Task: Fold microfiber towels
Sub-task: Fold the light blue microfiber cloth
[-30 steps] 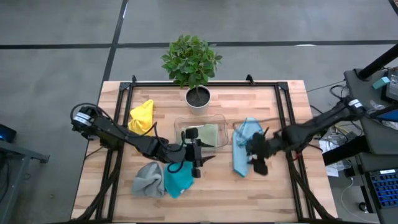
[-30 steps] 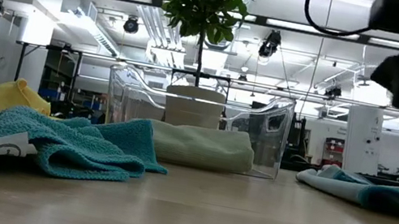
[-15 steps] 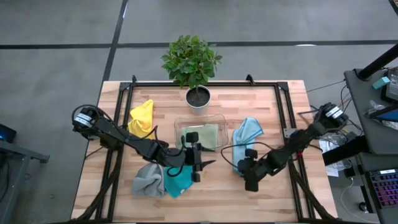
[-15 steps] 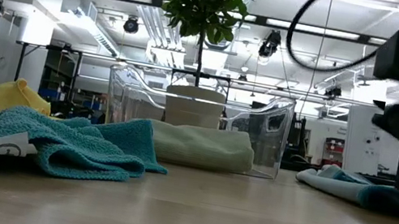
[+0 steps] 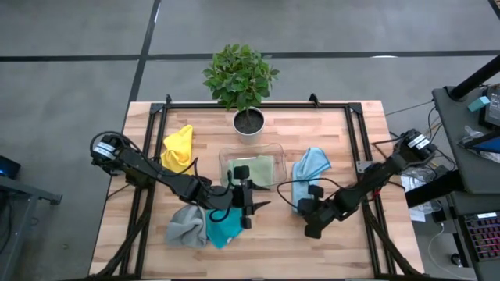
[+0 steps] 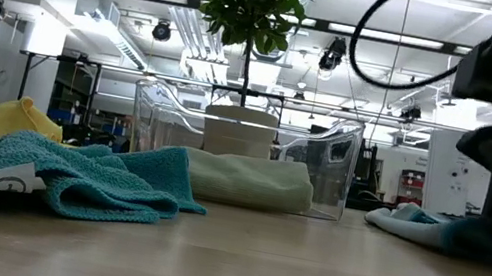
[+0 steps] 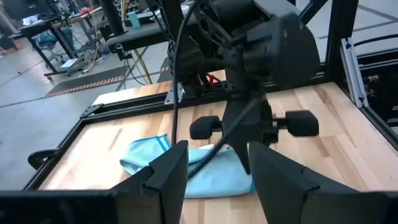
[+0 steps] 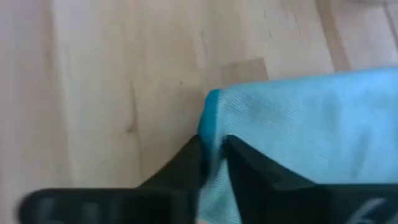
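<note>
Two dark fingers of the right gripper (image 8: 214,163) pinch the near edge of the light blue towel (image 5: 312,168), low on the table (image 5: 344,242) at right of centre. The bite looks thin (barely a hem), so a quick lift could let the cloth slip out or drag it crooked into a bunch. Left of it, the left gripper (image 5: 250,197) hangs part open, holding nothing, beside the clear tray (image 5: 226,152) with the sage green towel (image 5: 262,168). The teal towel (image 5: 224,226) and grey towel (image 5: 185,225) lie crumpled near left, the yellow towel (image 5: 179,147) far left.
</note>
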Controlling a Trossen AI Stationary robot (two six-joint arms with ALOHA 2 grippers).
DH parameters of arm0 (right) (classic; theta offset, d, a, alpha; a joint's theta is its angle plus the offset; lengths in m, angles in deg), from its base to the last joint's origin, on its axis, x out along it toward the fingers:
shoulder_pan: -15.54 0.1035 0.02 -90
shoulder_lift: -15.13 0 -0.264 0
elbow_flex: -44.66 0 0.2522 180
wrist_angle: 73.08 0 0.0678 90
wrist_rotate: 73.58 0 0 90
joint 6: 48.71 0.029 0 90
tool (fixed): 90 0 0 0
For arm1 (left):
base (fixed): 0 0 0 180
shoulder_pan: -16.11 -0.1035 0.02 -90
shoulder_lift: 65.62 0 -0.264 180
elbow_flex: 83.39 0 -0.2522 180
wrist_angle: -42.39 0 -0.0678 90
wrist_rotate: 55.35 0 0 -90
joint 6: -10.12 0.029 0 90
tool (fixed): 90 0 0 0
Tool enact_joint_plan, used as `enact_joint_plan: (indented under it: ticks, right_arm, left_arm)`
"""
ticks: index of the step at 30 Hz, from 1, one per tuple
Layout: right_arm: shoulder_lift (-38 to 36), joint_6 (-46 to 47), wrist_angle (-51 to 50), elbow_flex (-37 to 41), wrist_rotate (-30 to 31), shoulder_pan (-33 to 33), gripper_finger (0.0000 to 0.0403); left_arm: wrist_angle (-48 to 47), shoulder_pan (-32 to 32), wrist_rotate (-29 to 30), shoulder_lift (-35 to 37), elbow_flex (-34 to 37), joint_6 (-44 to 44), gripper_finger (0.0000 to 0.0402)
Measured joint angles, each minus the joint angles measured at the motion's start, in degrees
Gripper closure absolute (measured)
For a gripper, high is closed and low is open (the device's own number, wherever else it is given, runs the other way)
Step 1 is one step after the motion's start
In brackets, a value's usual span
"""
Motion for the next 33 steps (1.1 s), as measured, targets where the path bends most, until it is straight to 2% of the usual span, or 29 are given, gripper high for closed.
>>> enact_joint_plan:
  ticks: [1, 3, 11, 16, 22, 28, 31, 33]
  right_arm:
    - [-0.96, -0.78, -0.22, -0.04, -0.02, 0.00, 0.0376]
    - [-3.45, -1.67, -0.74, -0.30, -0.02, 0.00, 0.0387]
    - [-15.58, -9.54, -1.49, -5.84, 1.65, -3.06, 0.0394]
    - [-19.00, -19.39, -1.59, -12.28, 1.58, -4.57, 0.0394]
    - [-16.88, -26.81, -5.53, -21.75, 2.21, -5.93, 0.0394]
    - [-11.41, -27.94, -11.41, -30.10, 9.67, -7.52, 0.0394]
    - [-8.94, -27.90, -14.09, -33.61, 10.78, -8.49, 0.0394]
    - [-7.48, -27.85, -14.66, -35.46, 10.69, -8.93, 0.0394]
  left_arm:
    - [0.00, 0.05, 0.00, 0.00, 0.00, -0.19, 0.0246]
    - [0.00, 0.09, 0.00, 0.00, 0.00, -1.31, 0.0246]
    - [4.21, -0.09, -0.02, 0.00, 0.00, -3.93, 0.0246]
    - [9.05, -0.17, 0.02, 0.00, 0.00, -2.69, 0.0246]
    - [10.91, -0.31, 0.02, 0.00, -0.02, -2.84, 0.0246]
    - [14.10, -0.94, 0.11, -0.29, -0.11, -4.26, 0.0246]
    - [14.43, -0.94, 0.96, -0.37, -0.11, -4.40, 0.0246]
    - [14.47, -0.90, 3.59, -0.37, -0.11, -4.44, 0.0246]
